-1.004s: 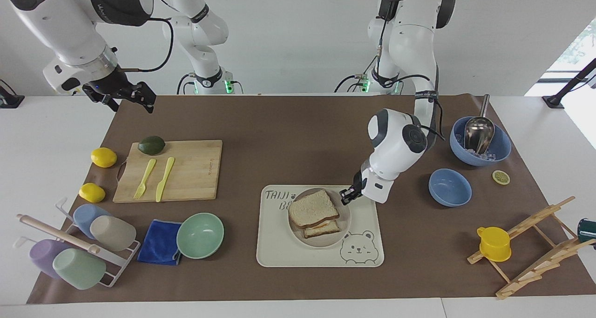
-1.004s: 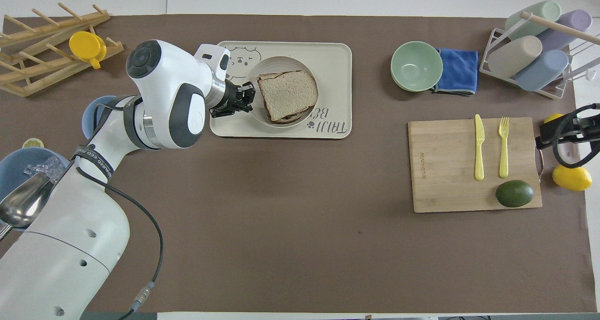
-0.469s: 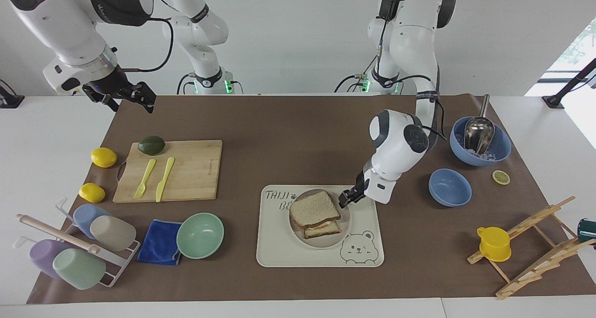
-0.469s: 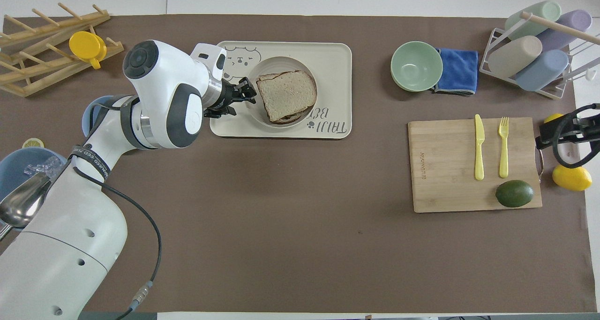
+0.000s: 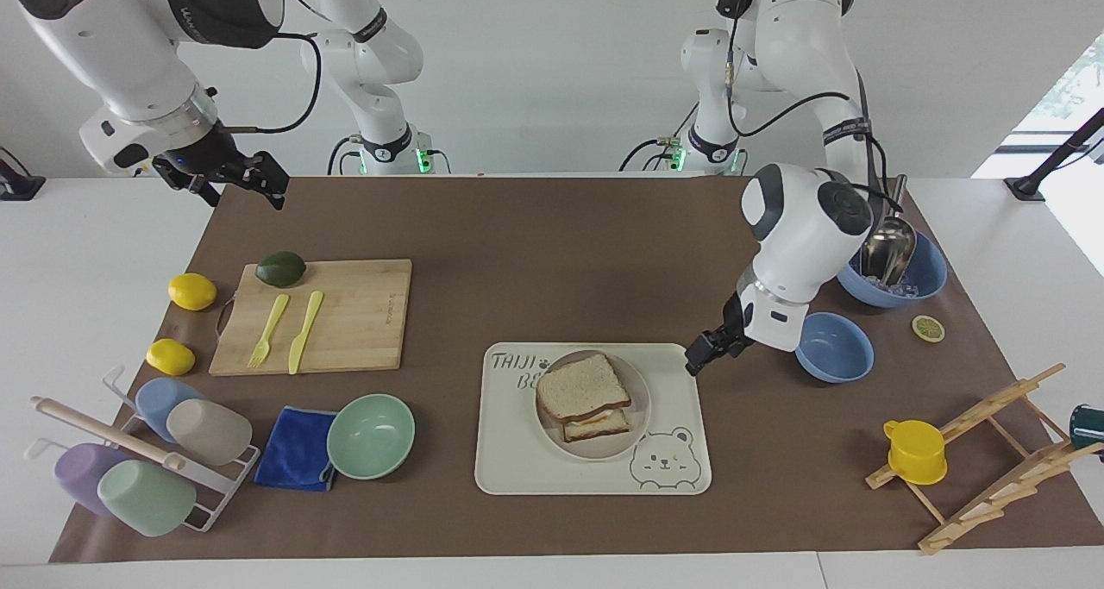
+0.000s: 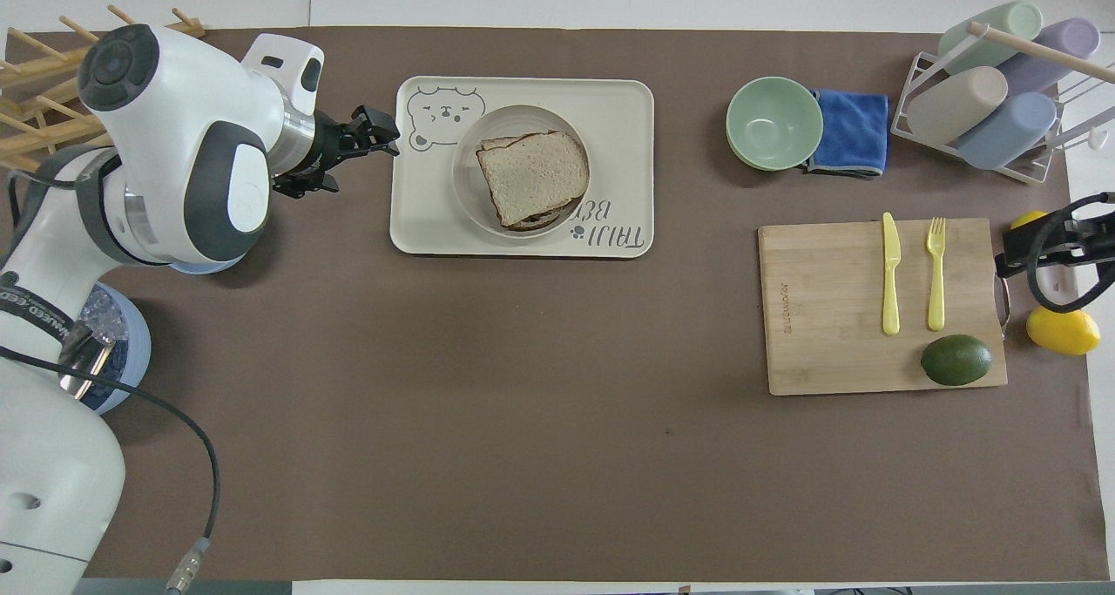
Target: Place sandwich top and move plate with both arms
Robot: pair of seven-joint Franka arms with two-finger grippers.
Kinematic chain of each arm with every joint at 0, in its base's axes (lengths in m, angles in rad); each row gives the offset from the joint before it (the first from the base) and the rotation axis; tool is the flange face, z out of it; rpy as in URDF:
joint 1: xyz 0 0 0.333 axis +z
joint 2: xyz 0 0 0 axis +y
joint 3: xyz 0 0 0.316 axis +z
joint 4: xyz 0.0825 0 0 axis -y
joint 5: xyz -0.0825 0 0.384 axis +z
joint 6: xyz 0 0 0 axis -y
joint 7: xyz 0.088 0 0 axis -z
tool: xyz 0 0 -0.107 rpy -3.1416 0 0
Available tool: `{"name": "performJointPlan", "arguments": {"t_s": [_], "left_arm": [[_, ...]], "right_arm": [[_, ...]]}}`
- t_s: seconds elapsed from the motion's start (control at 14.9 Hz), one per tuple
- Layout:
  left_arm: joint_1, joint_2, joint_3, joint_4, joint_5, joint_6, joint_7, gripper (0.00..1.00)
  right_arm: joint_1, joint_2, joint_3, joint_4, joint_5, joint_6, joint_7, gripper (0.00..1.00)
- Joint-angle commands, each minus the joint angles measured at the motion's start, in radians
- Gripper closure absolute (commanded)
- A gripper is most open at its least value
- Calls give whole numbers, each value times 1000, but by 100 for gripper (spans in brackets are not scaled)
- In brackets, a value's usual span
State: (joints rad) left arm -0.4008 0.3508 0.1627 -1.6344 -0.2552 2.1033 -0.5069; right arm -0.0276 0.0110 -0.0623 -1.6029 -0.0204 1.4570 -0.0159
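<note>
The sandwich top (image 5: 582,385) is lying on the plate (image 5: 639,412), apart from the left gripper (image 5: 700,356) (jaws gaping, empty); right gripper (image 5: 233,178) is waiting, open.

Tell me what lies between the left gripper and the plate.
Only cream tray with its bear drawing, in the overhead view: left gripper hangs at its edge, clear of the plate.

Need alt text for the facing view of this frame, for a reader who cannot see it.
A pale speckled bread slice tops a sandwich on a small round beige-grey plate set in a cream rectangular tray with a bear drawing. The left arm's black pincer hangs empty by the tray's edge; the right pincer waits raised over the table's corner, up from a bamboo cutting board.
</note>
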Motion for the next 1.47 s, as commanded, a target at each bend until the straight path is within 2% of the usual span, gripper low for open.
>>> {"name": "performJointPlan", "arguments": {"t_s": [0.0,0.4,0.67,0.94,1.0,1.07,1.14,1.27,1.41], "left_arm": [[-3,-85,44,-25,77,-98,46,0],[-3,-258,176,-25,94,-330,299,0],[-9,-354,178,-25,206,-460,347,0],[-1,-400,170,-1,224,-538,349,0],[7,-400,153,20,226,-569,349,0],[64,-401,102,36,229,-594,349,0],[168,-401,-1,45,229,-607,350,0],[288,-401,-125,51,231,-605,352,0],[316,-401,-160,53,235,-594,353,0]], "right_arm": [[-5,-20,4,-23,2,3,1,0],[-5,-20,4,-23,2,3,1,0],[-5,-20,4,-23,2,3,2,0],[-5,-20,4,-23,2,3,2,0],[-3,-20,4,-23,2,3,1,0],[-5,-20,4,-23,2,3,2,0],[-5,-20,4,-23,2,3,2,0],[-5,-20,4,-23,2,3,2,0],[-5,-20,4,-23,2,3,2,0]]}}
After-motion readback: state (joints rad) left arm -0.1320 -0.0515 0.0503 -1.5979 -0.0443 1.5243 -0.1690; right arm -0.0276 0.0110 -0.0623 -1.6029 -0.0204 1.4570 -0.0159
